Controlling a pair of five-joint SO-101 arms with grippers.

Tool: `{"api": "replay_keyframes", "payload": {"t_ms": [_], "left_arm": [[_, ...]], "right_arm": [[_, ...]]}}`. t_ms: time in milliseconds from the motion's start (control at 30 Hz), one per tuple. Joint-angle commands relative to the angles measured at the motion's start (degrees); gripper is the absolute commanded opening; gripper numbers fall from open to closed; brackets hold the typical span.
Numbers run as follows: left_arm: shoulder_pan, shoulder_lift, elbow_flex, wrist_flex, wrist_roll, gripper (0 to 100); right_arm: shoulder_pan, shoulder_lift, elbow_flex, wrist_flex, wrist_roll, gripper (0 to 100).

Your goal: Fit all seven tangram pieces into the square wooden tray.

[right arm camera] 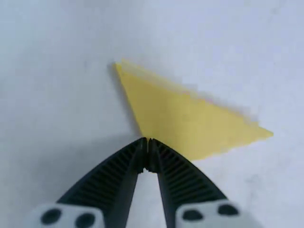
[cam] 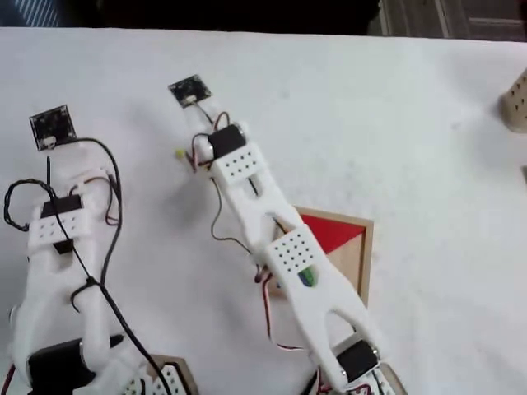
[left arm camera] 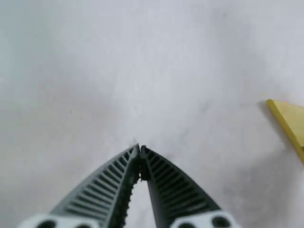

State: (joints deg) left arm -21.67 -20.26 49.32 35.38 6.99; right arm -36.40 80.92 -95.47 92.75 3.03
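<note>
A yellow triangle (right arm camera: 185, 116) lies flat on the white table; in the high view only a corner of the yellow triangle (cam: 179, 154) peeks out beside the right arm's wrist. My right gripper (right arm camera: 147, 144) is shut, its tips resting against the triangle's near edge with nothing between them. My left gripper (left arm camera: 140, 150) is shut over bare table, with a yellow piece (left arm camera: 289, 122) off to one side. The square wooden tray (cam: 359, 262) sits centre-right, partly under the right arm, and holds a red triangle (cam: 331, 230). A green and blue bit (cam: 306, 276) shows beneath the arm.
The right arm (cam: 272, 239) stretches diagonally across the tray's left part. The left arm (cam: 58, 247) stands at the left with loose black cables. A perforated wooden block (cam: 515, 103) is at the right edge. The table's far edge runs along the top.
</note>
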Motion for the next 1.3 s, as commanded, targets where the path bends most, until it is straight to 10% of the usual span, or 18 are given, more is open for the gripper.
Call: {"api": "replay_keyframes", "payload": {"t_ms": [0,533,800,1267], "left_arm": [[-0.04,-2.51,-0.09,-2.81,0.62,2],[-0.13,-2.51,-0.09,-3.34,0.62,2],[-0.13,-2.51,-0.09,-3.34,0.62,2],[0.40,-2.42,0.00,-3.34,0.62,2]], "right_arm": [[-2.42,-5.49,-0.53,3.74,0.88,1.8],[-2.07,-19.12,1.58,7.25,-1.14,1.7],[-3.21,-41.71,35.16,4.35,-1.49,1.7],[2.95,-48.48,82.46,-60.62,3.43,1.7]]}}
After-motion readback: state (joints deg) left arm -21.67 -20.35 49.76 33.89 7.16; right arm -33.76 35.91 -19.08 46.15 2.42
